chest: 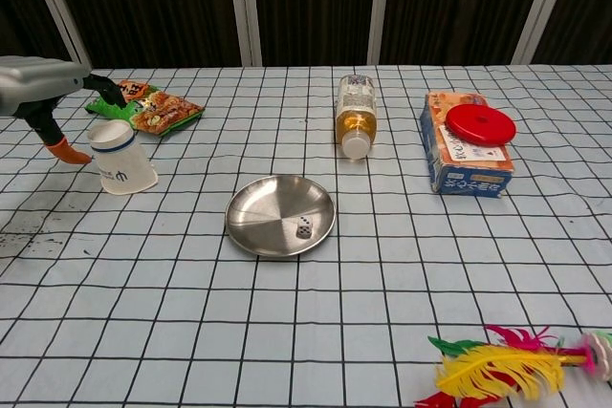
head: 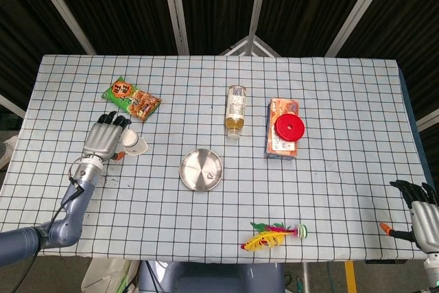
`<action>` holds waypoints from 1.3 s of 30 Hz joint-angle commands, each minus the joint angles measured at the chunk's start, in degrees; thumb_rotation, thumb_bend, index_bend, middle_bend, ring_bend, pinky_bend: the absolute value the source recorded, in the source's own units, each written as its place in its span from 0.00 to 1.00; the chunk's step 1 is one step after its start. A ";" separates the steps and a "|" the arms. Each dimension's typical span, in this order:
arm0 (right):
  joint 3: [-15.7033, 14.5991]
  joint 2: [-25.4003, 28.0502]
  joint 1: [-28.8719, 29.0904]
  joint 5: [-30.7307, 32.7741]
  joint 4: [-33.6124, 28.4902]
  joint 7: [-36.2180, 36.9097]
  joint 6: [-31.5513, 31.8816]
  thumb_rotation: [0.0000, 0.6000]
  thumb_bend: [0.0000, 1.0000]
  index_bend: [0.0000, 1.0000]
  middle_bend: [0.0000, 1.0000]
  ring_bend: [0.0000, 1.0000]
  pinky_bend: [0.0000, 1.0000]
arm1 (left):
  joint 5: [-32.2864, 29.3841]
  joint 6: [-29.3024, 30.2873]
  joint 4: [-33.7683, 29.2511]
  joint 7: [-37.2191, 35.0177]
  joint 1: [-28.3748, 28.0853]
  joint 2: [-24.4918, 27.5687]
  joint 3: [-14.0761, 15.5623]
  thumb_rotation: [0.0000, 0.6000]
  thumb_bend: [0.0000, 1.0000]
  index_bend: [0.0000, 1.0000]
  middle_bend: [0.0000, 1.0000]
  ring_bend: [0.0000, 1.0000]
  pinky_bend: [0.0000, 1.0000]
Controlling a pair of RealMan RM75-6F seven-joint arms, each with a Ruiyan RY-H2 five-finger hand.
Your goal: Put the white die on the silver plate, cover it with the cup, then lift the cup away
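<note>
White die (chest: 303,229) already in silver plate (chest: 258,222), frame centre — step one done. Left hand (head: 103,141) left of frame, fingers spread around cup (chest: 119,157), not gripping yet. Right hand (head: 420,212) idle, fingers apart, lower right bench corner.
</note>
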 commanded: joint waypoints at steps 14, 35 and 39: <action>0.04 -0.29 0.19 0.46 0.02 -0.81 -0.42 1.00 0.10 0.21 0.19 0.15 0.00 | 5.92 -0.23 3.40 -4.66 0.22 -2.01 0.46 1.00 0.38 0.23 0.25 0.22 0.28; 0.00 -0.02 0.32 0.90 0.03 -0.23 -1.10 1.00 0.10 0.21 0.19 0.15 0.00 | 5.23 -0.67 5.21 -4.35 0.22 -3.71 0.24 1.00 0.38 0.21 0.30 0.22 0.27; -0.07 -0.02 0.38 0.91 0.05 -0.23 -1.30 1.00 0.10 0.21 0.19 0.15 0.00 | 5.75 -0.78 5.54 -4.58 0.17 -3.98 0.28 1.00 0.38 0.22 0.31 0.22 0.27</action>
